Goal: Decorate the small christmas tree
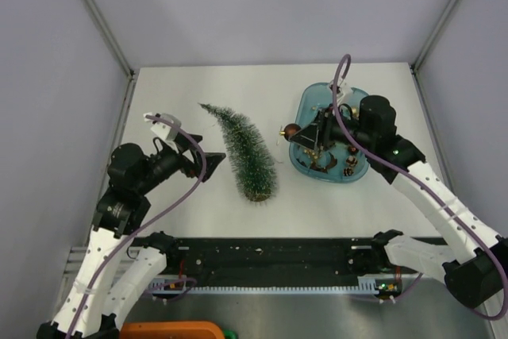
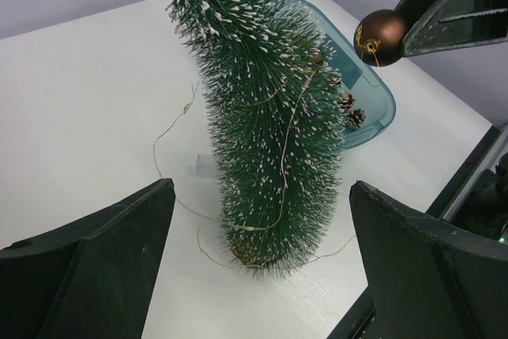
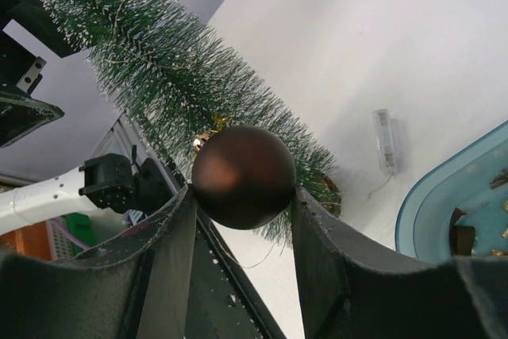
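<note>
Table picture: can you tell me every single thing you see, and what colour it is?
small christmas tree: one, green, white-tipped, standing mid-table
wire: one, thin, coppery, wound round the tree
little box: one, clear, by the tree's base
tray: one, see-through blue, right of tree
pine cones: at least two, brown, in tray
ball: one, brown, held up beside the tree
table: one, white, under everything
left gripper: one, black, open, facing tree
right gripper: one, black, shut on ball
</note>
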